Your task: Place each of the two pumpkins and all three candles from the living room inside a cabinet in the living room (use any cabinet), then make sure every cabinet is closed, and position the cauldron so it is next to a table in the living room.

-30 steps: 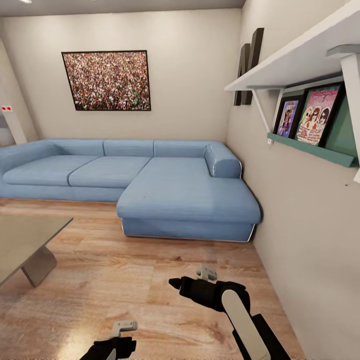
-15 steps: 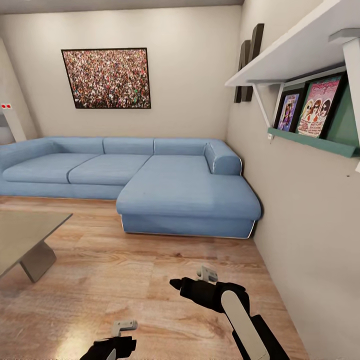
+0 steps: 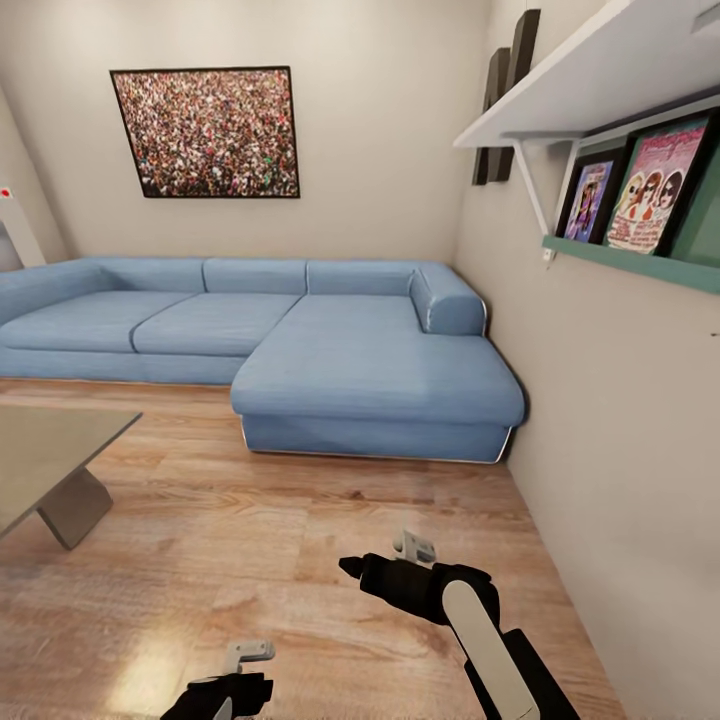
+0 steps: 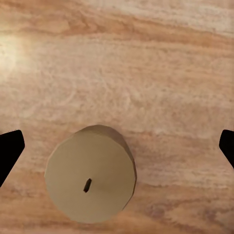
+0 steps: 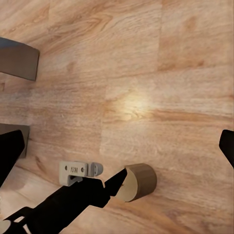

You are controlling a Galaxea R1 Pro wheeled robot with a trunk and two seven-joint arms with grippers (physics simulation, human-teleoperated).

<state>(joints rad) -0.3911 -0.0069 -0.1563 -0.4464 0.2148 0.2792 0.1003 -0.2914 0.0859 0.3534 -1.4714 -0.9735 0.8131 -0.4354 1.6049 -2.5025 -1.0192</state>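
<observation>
A living room seen from the robot's head. At far left, the corner of a low grey-green table stands on a wooden floor. Behind it, a long blue sofa runs along the wall under a framed picture; shelves hang at right. The left gripper points down, its fingers spread wide apart, above a short beige candle standing upright on the floor, not touched. It looks light, stiff and smooth, probably best gripped across its round sides. The right gripper is also wide apart, holding nothing.
</observation>
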